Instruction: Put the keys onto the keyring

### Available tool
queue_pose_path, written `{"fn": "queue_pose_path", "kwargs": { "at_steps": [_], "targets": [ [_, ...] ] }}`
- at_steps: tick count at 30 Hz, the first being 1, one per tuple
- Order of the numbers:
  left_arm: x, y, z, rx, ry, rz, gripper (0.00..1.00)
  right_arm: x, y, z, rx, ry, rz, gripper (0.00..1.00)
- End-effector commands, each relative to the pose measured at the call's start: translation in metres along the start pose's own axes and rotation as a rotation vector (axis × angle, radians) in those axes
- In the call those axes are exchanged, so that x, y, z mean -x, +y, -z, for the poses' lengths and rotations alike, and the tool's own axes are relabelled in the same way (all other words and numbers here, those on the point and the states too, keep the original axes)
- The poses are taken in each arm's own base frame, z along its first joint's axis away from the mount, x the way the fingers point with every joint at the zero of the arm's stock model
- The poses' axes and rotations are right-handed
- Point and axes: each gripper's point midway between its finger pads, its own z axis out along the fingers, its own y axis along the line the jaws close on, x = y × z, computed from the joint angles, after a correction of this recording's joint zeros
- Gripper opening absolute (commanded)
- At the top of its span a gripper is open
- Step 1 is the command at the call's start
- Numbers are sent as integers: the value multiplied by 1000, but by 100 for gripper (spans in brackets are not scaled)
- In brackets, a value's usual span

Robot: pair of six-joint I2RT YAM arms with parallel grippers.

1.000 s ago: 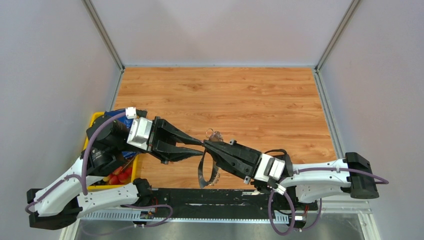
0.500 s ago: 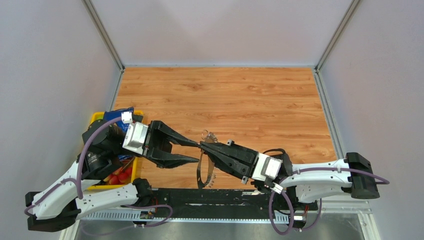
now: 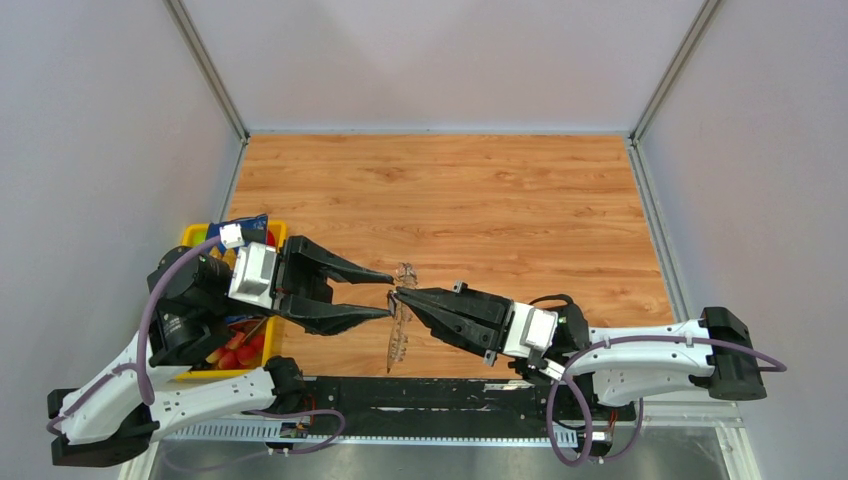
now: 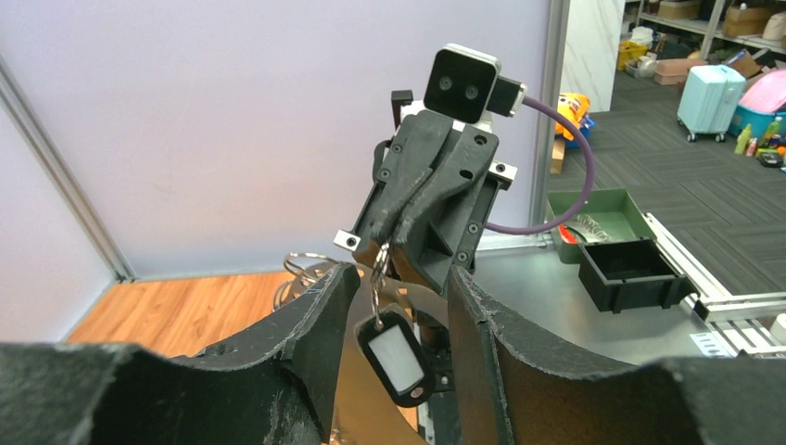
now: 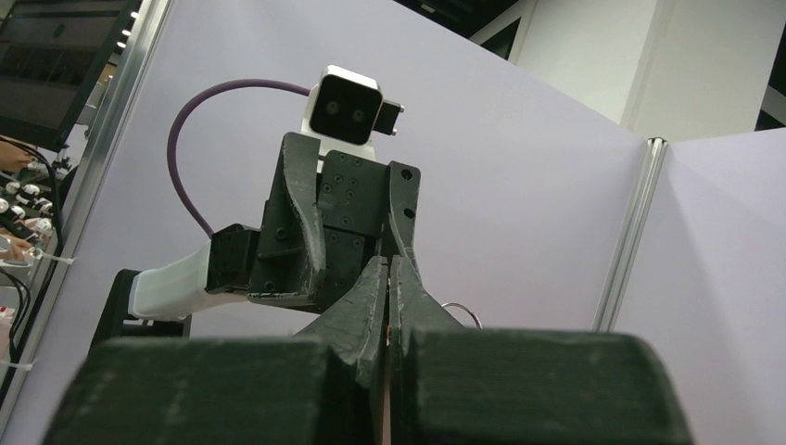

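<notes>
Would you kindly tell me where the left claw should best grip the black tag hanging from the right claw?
Probably take the black tag across its narrow side edges, low on its body, clear of the right claw above. It hangs free with its flat face toward the open left claw, so come straight in from the left arm's side.

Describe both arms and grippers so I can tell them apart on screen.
Left arm and right arm match: white links, black joints, a silver wrist block. Left gripper and right gripper each have two black tapered fingers. A purple cable loops along each arm, and a white, black-faced camera tops each wrist.
</notes>
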Motion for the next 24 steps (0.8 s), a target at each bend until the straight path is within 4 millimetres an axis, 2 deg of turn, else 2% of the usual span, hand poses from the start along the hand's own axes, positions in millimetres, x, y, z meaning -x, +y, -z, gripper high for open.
{"fn": "queue_pose_path", "kwargs": {
  "at_steps": [1, 7, 10, 12, 24],
  "targets": [
    [10, 4, -3, 16, -37, -22, 52, 14, -1, -2, 10, -44, -26, 0],
    [7, 2, -4, 2, -29, -12, 50, 17, -1, -3, 12, -54, -28, 0],
    [4, 1, -5, -5, -20, -8, 43, 18, -1, -3, 10, -56, -27, 0],
    [2, 1, -5, -8, -14, -6, 42, 19, -2, -3, 9, -58, -25, 0],
    [-10, 4, -7, -2, 21, 12, 42, 24, -2, -4, 11, -72, -23, 0]
  ]
}}
